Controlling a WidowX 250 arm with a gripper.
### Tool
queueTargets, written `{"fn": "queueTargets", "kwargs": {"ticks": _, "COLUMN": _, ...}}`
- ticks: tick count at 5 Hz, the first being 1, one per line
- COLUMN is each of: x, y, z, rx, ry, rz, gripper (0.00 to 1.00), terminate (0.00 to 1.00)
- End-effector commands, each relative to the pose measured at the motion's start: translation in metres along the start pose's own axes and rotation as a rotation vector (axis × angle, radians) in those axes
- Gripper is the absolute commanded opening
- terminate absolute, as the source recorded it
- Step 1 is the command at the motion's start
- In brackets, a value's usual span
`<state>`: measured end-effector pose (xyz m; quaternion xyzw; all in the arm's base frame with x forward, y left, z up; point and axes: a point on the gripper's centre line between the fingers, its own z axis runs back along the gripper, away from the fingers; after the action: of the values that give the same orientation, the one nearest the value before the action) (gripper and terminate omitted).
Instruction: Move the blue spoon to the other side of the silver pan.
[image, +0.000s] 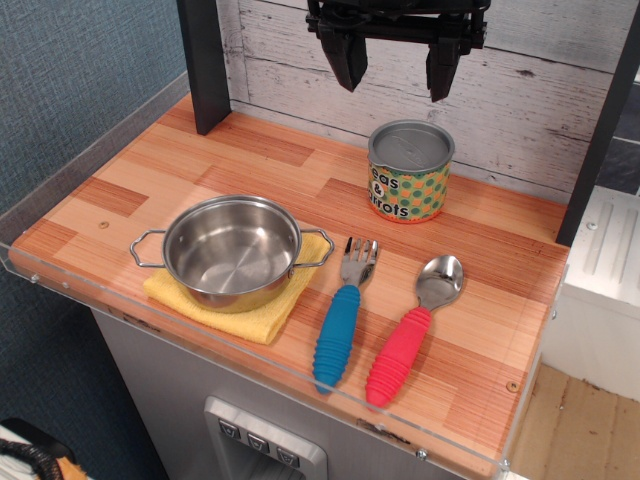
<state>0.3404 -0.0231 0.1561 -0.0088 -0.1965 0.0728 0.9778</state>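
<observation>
Overhead: black two-fingered gripper (397, 68), jaws spread wide, holding nothing. On wooden counter (250, 160): ribbed blue-handled fork with tined metal head (343, 312), just right of round shiny steel pan (233, 251) atop yellow cloth (256, 318); red-handled silver spoon (412, 329) beside; polka-dot tin can (410, 171) behind.

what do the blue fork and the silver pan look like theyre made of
Blue ribbed-handled utensil: handle looks like soft matte rubber or plastic, ridged; the silver tined head looks like polished metal, it reflects light. Round shiny silver pan: apparently stainless steel, with mirror-like reflections and thin wire handles.

Blue fork (342, 318) flat, tines away, just right of empty upright silver pan (232, 251).
</observation>
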Motion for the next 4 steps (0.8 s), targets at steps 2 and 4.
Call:
{"fn": "queueTargets", "kwargs": {"ticks": 2, "x": -0.018, "y": 0.004, "z": 0.007, "rx": -0.009, "ry": 0.019, "rz": 0.034, "gripper": 1.00, "terminate": 0.00}}
{"fn": "queueTargets", "kwargs": {"ticks": 4, "x": -0.067, "y": 0.017, "z": 0.007, "rx": -0.010, "ry": 0.104, "rz": 0.225, "gripper": 1.00, "terminate": 0.00}}
